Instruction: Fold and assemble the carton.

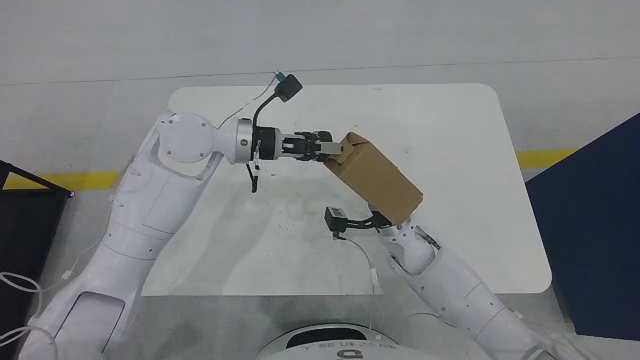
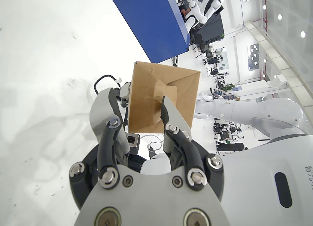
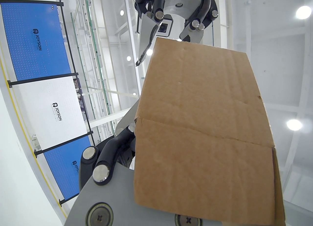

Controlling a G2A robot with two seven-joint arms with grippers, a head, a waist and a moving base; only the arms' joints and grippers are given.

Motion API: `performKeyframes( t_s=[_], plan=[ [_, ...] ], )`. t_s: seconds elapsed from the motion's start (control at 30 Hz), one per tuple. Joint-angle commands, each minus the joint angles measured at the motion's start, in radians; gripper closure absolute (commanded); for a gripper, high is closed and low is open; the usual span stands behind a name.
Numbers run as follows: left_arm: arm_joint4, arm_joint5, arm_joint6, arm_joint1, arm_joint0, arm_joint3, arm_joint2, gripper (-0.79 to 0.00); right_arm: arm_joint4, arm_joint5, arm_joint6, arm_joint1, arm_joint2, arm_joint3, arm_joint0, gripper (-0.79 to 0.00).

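**Carton mid-assembly:** A plain brown corrugated carton (image 1: 378, 178) hangs above the middle of the white counter (image 1: 460, 120). It lies on a diagonal, w/ one end over the counter's ctr and the other angled toward the near edge and right side. The flaps on the ctr-facing end are folded shut. In the left wrist view their seams meet at a creased, dented middle. The side panel seen in the right wrist view has a fold line across it and a few small dents.

The left pincer (image 2: 138, 98) comes in from the counter's left side and meets that closed end w/ its fingers spread apart. One fingertip (image 2: 164, 113) presses on the folded flaps. The other (image 2: 114, 101) sits just outside the carton's side wall, beside a corner edge.

The right pincer (image 1: 393, 222) comes up from the near edge and is clamped on the carton's lower end. One finger (image 3: 127, 119) shows alongside the cardboard; the rest is hidden behind the side panel.

Bkgd: a blue partition (image 1: 600, 230) stands off the counter's right edge, and a yellow floor line (image 1: 545, 158) runs beside it. The blue and white wall banners (image 3: 36, 41) each carry a small logo w/ a line of lettering. A second white humanoid robot (image 2: 207, 2) stands beyond the partition.
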Motion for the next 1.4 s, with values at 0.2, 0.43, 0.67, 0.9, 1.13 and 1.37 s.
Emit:
performKeyframes(
  t_s=[0.2,0.43,0.67,0.9,1.13,1.37],
  plan=[
    [0.028,0.006,-0.003,0.004,-0.003,-0.002,0.009,-0.557,0.000,0.000,-0.004,0.001,0.005,-0.010,-0.007,0.000],
    [0.052,0.019,0.014,0.006,-0.009,-0.003,0.019,-0.496,0.000,0.000,-0.008,0.001,0.006,-0.020,-0.010,0.000],
    [0.062,0.020,0.019,0.009,-0.009,-0.007,0.020,-0.483,0.000,0.000,-0.008,0.001,0.004,-0.023,-0.010,0.000],
    [0.098,0.042,0.037,0.010,-0.016,-0.007,0.031,-0.419,0.000,0.000,-0.008,0.000,0.000,-0.022,-0.006,0.000],
    [0.034,0.014,0.024,0.012,-0.015,-0.002,0.021,-0.653,0.000,0.000,-0.005,0.000,-0.001,-0.019,-0.005,0.000],
    [-0.031,-0.011,0.012,0.022,0.007,0.026,-0.025,-0.785,0.000,0.000,-0.005,0.000,0.000,-0.018,-0.001,0.000]
  ],
)
